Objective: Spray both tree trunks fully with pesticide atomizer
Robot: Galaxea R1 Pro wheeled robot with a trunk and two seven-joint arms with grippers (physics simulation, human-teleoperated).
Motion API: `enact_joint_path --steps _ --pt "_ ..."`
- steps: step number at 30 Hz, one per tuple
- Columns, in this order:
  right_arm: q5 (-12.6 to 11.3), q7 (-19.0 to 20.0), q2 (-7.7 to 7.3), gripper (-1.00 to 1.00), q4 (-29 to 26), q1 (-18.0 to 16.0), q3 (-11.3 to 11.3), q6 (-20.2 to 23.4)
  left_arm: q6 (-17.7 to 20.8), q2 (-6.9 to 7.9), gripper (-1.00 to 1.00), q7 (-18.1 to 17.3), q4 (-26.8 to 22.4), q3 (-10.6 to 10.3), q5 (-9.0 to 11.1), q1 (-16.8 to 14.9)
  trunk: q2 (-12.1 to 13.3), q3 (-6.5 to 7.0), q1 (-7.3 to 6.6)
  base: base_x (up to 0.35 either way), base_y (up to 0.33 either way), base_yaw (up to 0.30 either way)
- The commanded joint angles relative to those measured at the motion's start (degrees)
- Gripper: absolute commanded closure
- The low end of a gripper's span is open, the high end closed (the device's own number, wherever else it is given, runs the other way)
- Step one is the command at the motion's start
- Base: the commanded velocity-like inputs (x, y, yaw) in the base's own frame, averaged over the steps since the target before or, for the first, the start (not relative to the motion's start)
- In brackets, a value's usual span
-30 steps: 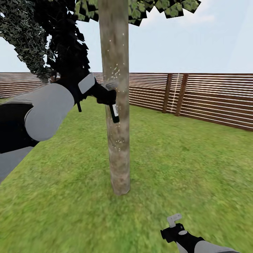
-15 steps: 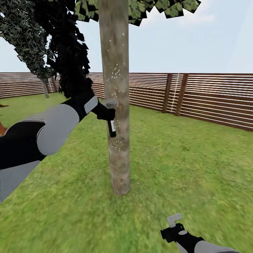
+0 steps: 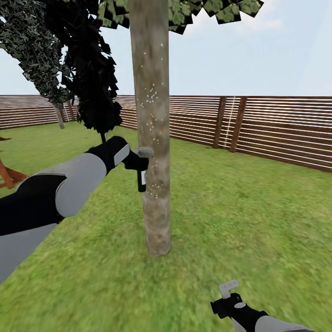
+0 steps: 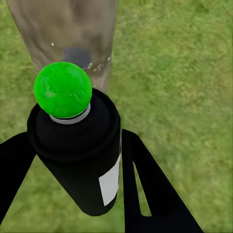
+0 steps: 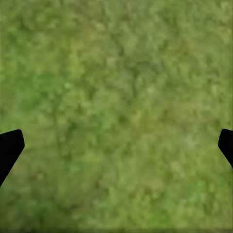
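Observation:
A straight grey-brown tree trunk (image 3: 154,138) rises from the lawn in the middle of the head view, with green leaves (image 3: 184,11) above it. White pesticide specks (image 3: 150,97) dot the bark at several heights. My left gripper (image 3: 139,162) is shut on the pesticide atomizer (image 3: 141,180), a black bottle with a white label hanging just left of the trunk at mid height. In the left wrist view the bottle (image 4: 80,155) sits between my black fingers (image 4: 145,184), a green round tip (image 4: 63,90) facing the trunk (image 4: 63,29). My right gripper (image 3: 228,290) stands open low over the grass (image 5: 116,116).
A horizontal wooden slat fence (image 3: 258,127) runs across the back. A dark narrow conifer (image 3: 90,83) stands behind my left arm. A reddish wooden frame (image 3: 7,175) pokes in at the far left. Open lawn (image 3: 240,207) spreads to the right of the trunk.
My left arm has lowered the atomizer down along the trunk, from about fence-top height to mid trunk. The right arm and the view have not moved.

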Motion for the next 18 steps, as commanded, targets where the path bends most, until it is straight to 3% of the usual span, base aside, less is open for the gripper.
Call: enact_joint_path --steps 1,7,10,12,16,18 --pt "0.0 0.0 0.0 -1.0 0.0 0.0 0.0 0.0 -0.1 0.02 1.0 0.0 0.0 0.1 -0.1 0.4 0.0 0.01 0.0 0.0 0.0 0.0" --pt "0.0 0.0 0.0 -1.0 0.0 0.0 0.0 0.0 -1.3 -0.37 1.0 -0.4 0.1 0.0 -0.1 2.2 0.0 0.01 0.0 0.0 0.0 0.0" --pt "0.0 0.0 0.04 -1.0 0.0 0.0 0.0 0.0 -3.1 -0.9 1.0 -5.6 0.1 0.0 -0.1 2.5 0.0 0.01 0.0 0.0 0.0 0.0" --pt "0.0 0.0 0.02 -1.0 0.0 0.0 0.0 0.0 -3.5 -1.18 1.0 -7.2 0.1 0.1 -0.1 2.5 0.0 0.01 0.0 0.0 0.0 0.0" --pt "0.0 0.0 0.03 -1.0 0.0 0.0 0.0 0.0 -3.8 -0.94 1.0 -8.0 0.0 0.1 -0.3 4.2 0.0 0.01 0.0 0.0 0.0 0.0" --pt "0.0 0.0 0.05 -1.0 0.0 0.0 0.0 0.0 -4.9 -0.02 1.0 -8.1 -0.1 0.1 -0.4 6.1 0.0 0.01 0.0 0.0 0.0 0.0"
